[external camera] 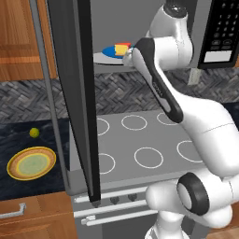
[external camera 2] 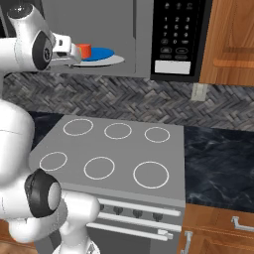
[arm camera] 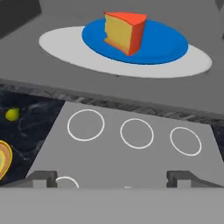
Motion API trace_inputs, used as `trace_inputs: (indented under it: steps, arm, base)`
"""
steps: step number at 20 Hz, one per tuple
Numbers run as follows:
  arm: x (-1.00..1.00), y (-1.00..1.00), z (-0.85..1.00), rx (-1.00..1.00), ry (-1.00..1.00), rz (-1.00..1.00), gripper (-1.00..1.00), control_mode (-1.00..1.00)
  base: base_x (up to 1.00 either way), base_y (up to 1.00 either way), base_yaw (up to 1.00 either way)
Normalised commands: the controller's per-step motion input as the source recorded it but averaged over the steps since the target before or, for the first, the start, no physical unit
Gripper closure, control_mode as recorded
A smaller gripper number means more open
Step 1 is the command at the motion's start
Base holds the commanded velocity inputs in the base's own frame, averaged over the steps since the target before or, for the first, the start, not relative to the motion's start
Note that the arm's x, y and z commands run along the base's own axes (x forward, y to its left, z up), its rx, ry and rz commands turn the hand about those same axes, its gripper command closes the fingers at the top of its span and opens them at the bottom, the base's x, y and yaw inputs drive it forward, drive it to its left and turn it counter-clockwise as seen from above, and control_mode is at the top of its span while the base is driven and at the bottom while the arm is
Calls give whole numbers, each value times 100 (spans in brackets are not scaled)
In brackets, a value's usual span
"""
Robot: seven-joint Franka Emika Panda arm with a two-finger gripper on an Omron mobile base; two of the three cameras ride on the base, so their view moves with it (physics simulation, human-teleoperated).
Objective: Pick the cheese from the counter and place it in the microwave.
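Observation:
The cheese point(arm camera: 124, 33), a small wedge with a red-orange top and tan-yellow sides, stands free on the blue disc point(arm camera: 164, 46) of the white turntable point(arm camera: 61, 43) inside the microwave point(external camera 2: 144, 34). From the left base camera the cheese point(external camera: 122, 48) sits just beyond my hand. My gripper point(arm camera: 113, 178) is open, drawn back in front of the cavity and a little below the wedge. Nothing is between its fingertips point(arm camera: 42, 176). The dark marbled counter point(external camera: 28, 135) lies down to the left.
The microwave door point(external camera: 74, 93) hangs wide open on the left, its long handle point(external camera: 46, 93) further out. Below me is the grey stovetop point(external camera 2: 114, 149) with white rings. A yellow plate point(external camera: 31, 163) and a small yellow-green ball point(external camera: 34, 132) rest on the counter.

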Motion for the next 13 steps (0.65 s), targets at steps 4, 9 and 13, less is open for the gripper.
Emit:
trace_inputs:
  steps: [4, 9, 13]
  arm:
    - [-100, -20, 16, 9, 0, -7, -100, -100]
    - [-100, -1, -19, 0, -13, -9, -100, -100]
    - [-100, 0, -31, 0, -16, -8, -100, -100]
  base:
    - [0, 0, 0]
    - [0, 0, 0]
    - [0, 0, 0]
